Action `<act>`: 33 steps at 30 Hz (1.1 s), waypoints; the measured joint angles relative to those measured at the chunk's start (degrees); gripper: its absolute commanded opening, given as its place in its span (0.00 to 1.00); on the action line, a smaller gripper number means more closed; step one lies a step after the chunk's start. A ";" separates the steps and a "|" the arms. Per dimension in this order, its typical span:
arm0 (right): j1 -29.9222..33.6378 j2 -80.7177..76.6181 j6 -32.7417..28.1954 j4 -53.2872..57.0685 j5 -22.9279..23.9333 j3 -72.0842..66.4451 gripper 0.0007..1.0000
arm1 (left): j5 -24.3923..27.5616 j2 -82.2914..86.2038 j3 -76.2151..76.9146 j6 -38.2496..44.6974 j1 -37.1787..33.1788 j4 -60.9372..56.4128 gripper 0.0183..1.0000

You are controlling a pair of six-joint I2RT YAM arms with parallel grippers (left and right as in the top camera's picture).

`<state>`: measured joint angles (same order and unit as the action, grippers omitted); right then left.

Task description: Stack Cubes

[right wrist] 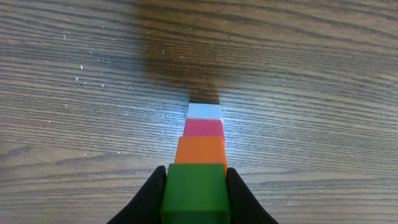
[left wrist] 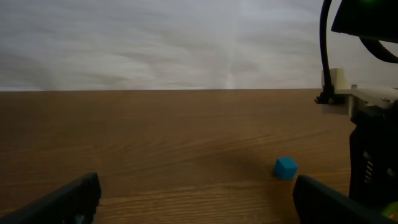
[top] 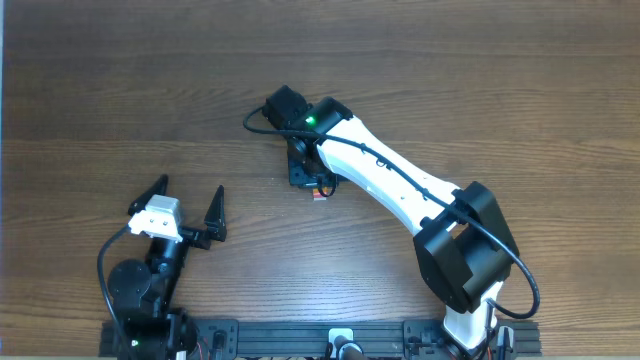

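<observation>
Top view: the right gripper point(top: 303, 165) is seen over mid-table point(top: 120, 80), at roughly three o'clock from the left gripper point(top: 191, 186), which is spread wide and empty.

Left wrist view: a blue cube point(left wrist: 285, 168) lies alone near the right arm point(left wrist: 373, 155), probably next in line.

Right wrist view: the green cube point(right wrist: 196, 190) is clamped directly above the orange cube point(right wrist: 200, 149), pink cube point(right wrist: 203, 127) and pale cube point(right wrist: 204, 111). Edges should be squared before a gentle release, lest the tall stack be nudged.

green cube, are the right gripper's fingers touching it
Touching. The right wrist view shows the right gripper with its fingers pressed against opposite sides of the green cube, no gap on either side.
</observation>
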<state>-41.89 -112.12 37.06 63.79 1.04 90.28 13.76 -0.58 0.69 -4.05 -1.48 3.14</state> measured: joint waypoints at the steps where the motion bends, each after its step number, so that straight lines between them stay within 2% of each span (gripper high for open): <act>1: 0.00 0.02 0.00 0.00 0.00 -0.07 0.16 | 0.00 0.00 0.00 0.00 0.00 0.00 1.00; 5: 0.00 0.07 0.39 -0.02 -0.02 -0.17 0.46 | 0.00 0.00 0.00 0.00 0.00 -0.02 1.00; 15: -0.02 0.07 0.24 -0.09 -0.07 -0.42 0.88 | 0.00 0.00 0.00 0.00 0.00 0.00 1.00; 24: 0.81 0.07 -0.79 1.09 0.07 3.10 0.93 | 0.00 0.00 0.00 0.00 0.00 0.00 1.00; 33: 4.92 -4.17 -5.64 5.01 2.08 19.61 0.92 | 0.00 0.00 0.00 0.00 0.00 0.00 1.00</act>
<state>-36.97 -116.29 31.42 68.79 3.11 109.89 13.76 -0.58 0.69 -4.05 -1.48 3.14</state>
